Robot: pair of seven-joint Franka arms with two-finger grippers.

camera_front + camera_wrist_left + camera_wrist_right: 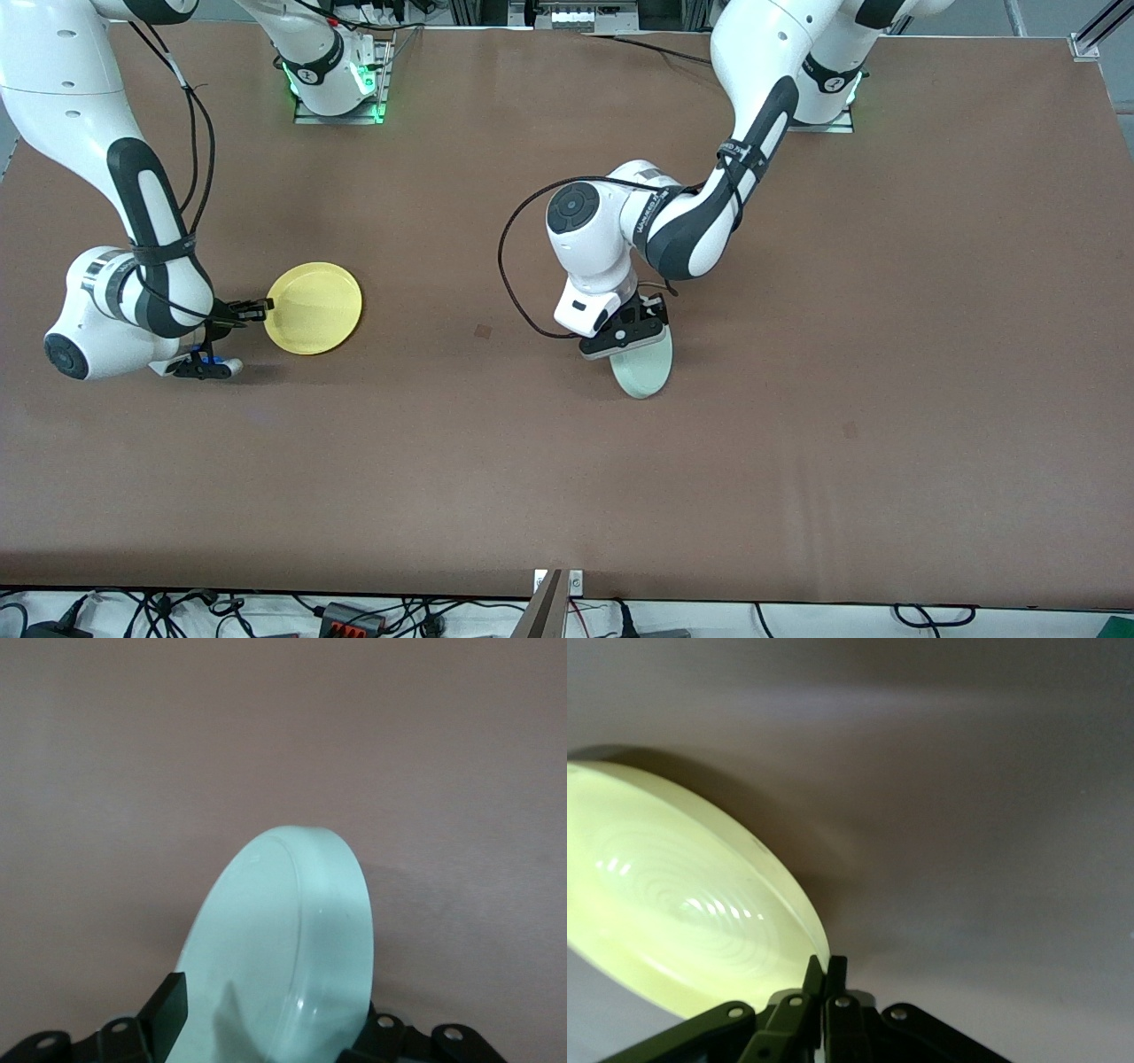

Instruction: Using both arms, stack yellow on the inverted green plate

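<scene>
The right tool [257, 310] sits at the right arm's end of the counter [567, 478], low over the surface, closed on the rim of the yellow plate [314, 307]. The right wrist view shows its two fingers [825, 979] pinched together on the plate edge. The yellow plate [682, 895] is right side up, and in that view it appears tipped, the gripped edge raised; whether the rest still rests on the counter cannot be told.

Toward the middle of the counter, the left tool [640, 330] hangs over the green plate [644, 368]. The left wrist view shows the green plate [283, 948] standing steeply on edge between the spread fingers [168, 1010], its flat underside facing one finger. The jaws stand wide; no firm clamp on the plate is visible, so the plate looks released or about to be.

Step in hand, as judged: inversion of the green plate is under way but not complete, while the right arm has taken its grip on the yellow plate.

Next move calls for:
- The green plate to drop rim-down and lie flat; a plate on edge may roll or fall the wrong way.
- The left arm to clear the area.
- The right arm to lift the yellow plate, carry it over the green plate, centre it, and release it level.
</scene>
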